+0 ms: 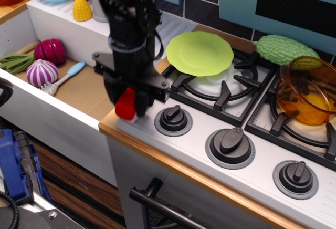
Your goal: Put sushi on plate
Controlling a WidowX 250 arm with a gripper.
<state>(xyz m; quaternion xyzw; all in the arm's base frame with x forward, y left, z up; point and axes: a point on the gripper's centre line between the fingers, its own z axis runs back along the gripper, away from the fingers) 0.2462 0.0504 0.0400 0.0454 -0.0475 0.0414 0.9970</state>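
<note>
observation.image: I have the pincer (127,99) low at the near-left corner of the stove, its black fingers closed against both sides of the sushi (125,105). Red top visible between the fingers, a sliver of white base showing at the bottom right. Sushi sits at or just above the counter (107,126) edge, left of the leftmost knob (174,118); I cannot tell whether it touches the surface. Plate (200,53) lies on the far-left burner, tilted slightly over the grate, right of and beyond the arm, apart from the pincer. Orange bowl (307,90) on the right burner, green gourd (286,49) behind it. In the sink area to the left: striped onion (41,72), a purple vegetable (50,50), a blue-handled spatula (64,78).
</note>
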